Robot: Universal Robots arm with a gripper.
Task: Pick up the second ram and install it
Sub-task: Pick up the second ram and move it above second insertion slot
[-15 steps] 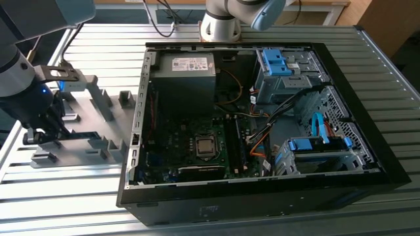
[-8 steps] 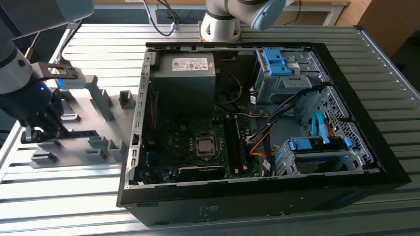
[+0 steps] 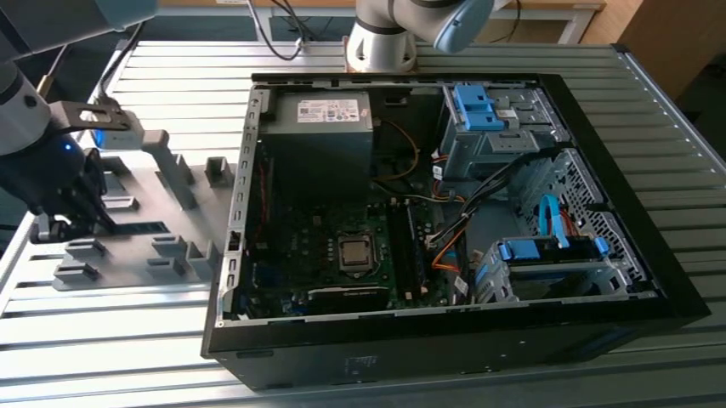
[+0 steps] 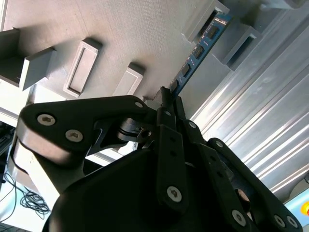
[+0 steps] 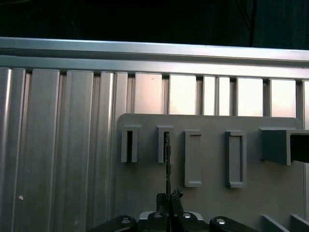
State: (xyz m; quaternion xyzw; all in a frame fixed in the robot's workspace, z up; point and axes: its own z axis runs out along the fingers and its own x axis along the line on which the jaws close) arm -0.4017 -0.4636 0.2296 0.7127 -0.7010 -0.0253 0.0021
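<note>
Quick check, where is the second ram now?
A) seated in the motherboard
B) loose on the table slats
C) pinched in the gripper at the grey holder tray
C: in the second wrist view the gripper is shut on the second ram at the grey holder tray.

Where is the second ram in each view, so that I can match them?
Exterior view: too small to tell; the gripper is over the grey holder tray.
Second wrist view: the second ram, a blue-green stick, runs from the gripper across the tray.
First wrist view: edge-on, a thin dark line from gripper to tray slot.
Shared landmark: the grey holder tray.
</note>
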